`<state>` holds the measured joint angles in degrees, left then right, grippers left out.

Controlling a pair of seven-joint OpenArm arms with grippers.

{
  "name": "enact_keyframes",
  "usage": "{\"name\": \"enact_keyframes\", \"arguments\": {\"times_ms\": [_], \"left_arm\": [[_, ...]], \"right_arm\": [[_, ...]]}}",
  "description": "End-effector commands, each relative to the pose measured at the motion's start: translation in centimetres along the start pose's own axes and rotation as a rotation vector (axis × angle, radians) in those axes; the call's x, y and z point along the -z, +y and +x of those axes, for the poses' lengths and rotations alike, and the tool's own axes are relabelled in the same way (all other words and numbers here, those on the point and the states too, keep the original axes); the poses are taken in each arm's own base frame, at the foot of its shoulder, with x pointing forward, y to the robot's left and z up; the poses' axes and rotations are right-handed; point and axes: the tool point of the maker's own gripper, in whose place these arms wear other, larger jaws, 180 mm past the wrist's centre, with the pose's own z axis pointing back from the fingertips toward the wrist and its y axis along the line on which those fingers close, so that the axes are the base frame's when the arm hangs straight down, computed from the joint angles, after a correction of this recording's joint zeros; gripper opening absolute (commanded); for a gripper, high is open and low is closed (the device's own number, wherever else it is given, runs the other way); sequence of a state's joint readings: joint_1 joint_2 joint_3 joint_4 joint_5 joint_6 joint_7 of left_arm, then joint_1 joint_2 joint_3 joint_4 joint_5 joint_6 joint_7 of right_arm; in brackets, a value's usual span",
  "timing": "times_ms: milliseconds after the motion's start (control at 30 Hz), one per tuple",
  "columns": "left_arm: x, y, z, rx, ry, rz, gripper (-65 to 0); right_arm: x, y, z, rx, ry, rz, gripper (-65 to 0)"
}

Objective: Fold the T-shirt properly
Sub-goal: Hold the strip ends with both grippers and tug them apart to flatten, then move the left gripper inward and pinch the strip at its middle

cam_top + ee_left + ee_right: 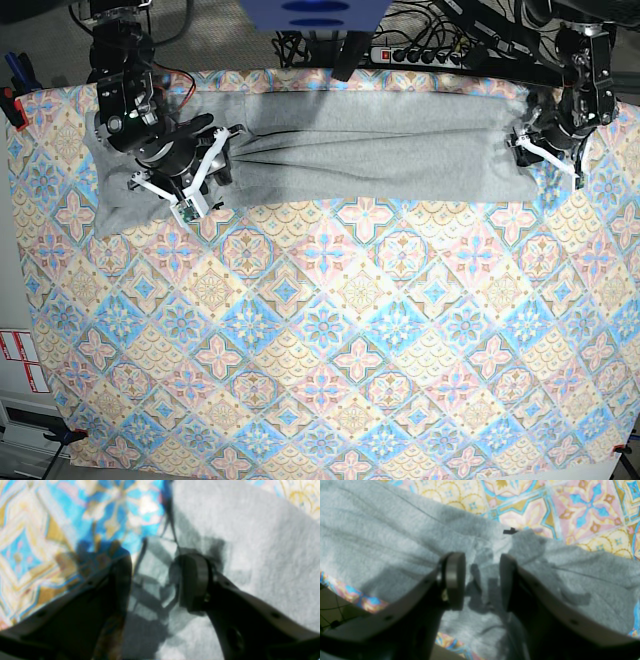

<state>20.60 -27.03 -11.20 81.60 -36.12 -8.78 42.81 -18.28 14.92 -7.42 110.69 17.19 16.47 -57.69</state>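
The grey T-shirt [370, 150] lies as a long, wrinkled band across the far part of the table. My right gripper [215, 172] is over its left end. In the right wrist view this gripper [482, 580] is open, its jaws on either side of bunched grey cloth [382, 530]. A small black mark [510, 531] shows at the shirt's edge. My left gripper [542, 155] is over the shirt's right end. In the left wrist view it [152, 580] is open, with a crumpled edge of the shirt [250, 542] between its jaws.
The patterned tablecloth [320, 330] covers the whole table and also shows in both wrist views [37, 530] [582, 510]. A power strip with cables [430, 55] lies behind the far edge. A red clamp [10, 100] sits at the left edge. The table's edge [342, 600] is close to my right gripper.
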Motion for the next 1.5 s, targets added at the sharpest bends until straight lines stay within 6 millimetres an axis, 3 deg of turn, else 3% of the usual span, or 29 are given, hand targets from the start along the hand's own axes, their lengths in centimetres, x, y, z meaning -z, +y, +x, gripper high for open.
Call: {"name": "enact_keyframes", "arguments": {"times_ms": [0, 167, 233, 367, 467, 833, 967, 1067, 1200, 1367, 1467], "left_arm": [[0.1, -1.3, -0.5, 0.018, 0.027, -0.045, -32.3], [0.4, -2.4, -1.3, 0.029, 0.048, -0.071, -34.1], [0.4, -2.5, -1.2, 0.029, 0.047, -0.074, -41.4], [0.3, -2.4, -0.7, 0.030, 0.031, -0.079, -65.0], [-0.3, -0.6, 1.6, -0.019, -0.063, -0.041, -65.0], [-3.3, 5.4, 7.3, -0.123, -0.246, 0.085, -65.0], [-3.5, 5.4, 7.9, -0.120, -0.255, 0.082, -65.0], [-3.9, 3.6, 7.5, -0.098, -0.262, 0.049, -65.0], [-4.9, -1.6, 6.4, -0.088, -0.249, -0.044, -65.0], [-5.9, -9.9, 5.4, -0.032, -0.216, -0.206, -65.0], [-5.7, -12.7, 4.7, -0.018, -0.194, -0.269, -65.0]], "right_arm": [[-0.4, -0.1, 1.1, -0.009, -0.041, 0.000, -42.6], [-0.4, -0.2, 1.0, -0.007, -0.038, -0.002, -42.6], [-0.4, -0.1, 0.9, -0.007, -0.037, -0.001, -42.6], [-0.4, -0.1, 0.9, -0.007, -0.037, -0.001, -42.6], [-0.4, -0.1, 0.9, -0.007, -0.037, 0.000, -42.6], [-0.5, -0.2, 0.9, -0.009, -0.036, -0.002, -42.6], [-0.5, -0.3, 0.9, -0.011, -0.035, -0.005, -42.6], [-0.5, -0.3, 0.9, -0.011, -0.035, -0.005, -42.6], [-0.6, -0.4, 0.9, -0.009, -0.035, -0.008, -42.6], [-0.6, -0.9, 1.1, -0.006, -0.042, -0.019, -42.6], [-1.0, -2.1, 1.0, 0.013, -0.044, -0.049, -42.6]]}}
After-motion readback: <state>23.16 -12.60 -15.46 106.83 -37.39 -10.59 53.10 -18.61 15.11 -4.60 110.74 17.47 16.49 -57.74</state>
